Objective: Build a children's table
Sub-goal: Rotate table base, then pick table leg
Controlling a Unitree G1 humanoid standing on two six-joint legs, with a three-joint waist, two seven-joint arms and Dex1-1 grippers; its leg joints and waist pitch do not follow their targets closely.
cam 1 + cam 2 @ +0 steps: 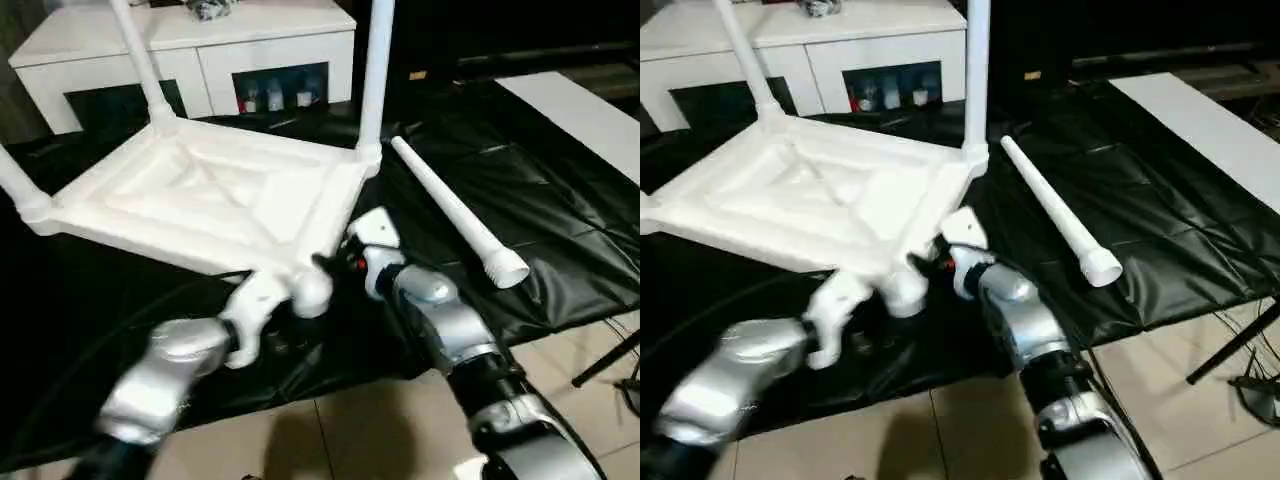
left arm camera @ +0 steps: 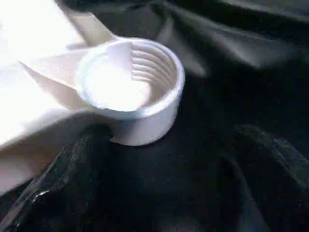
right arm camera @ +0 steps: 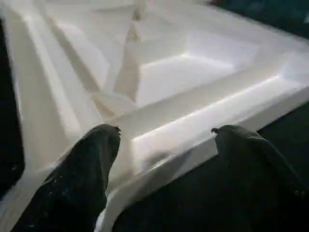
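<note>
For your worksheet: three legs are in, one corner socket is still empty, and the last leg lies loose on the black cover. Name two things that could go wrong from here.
1. The tabletop sits tilted, its empty threaded socket near the cover's front edge; a push from the right gripper, closed on the rim, might slide or tip it.
2. The loose leg is round and could roll toward the floor.

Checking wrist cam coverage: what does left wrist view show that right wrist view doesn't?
Left wrist alone: the empty corner socket, threaded inside, over the black cover. Right wrist alone: the right gripper closed, fingers gripping the tabletop's rim, plus the ribbed underside. Shared: the white tabletop and black cover beneath.
</note>
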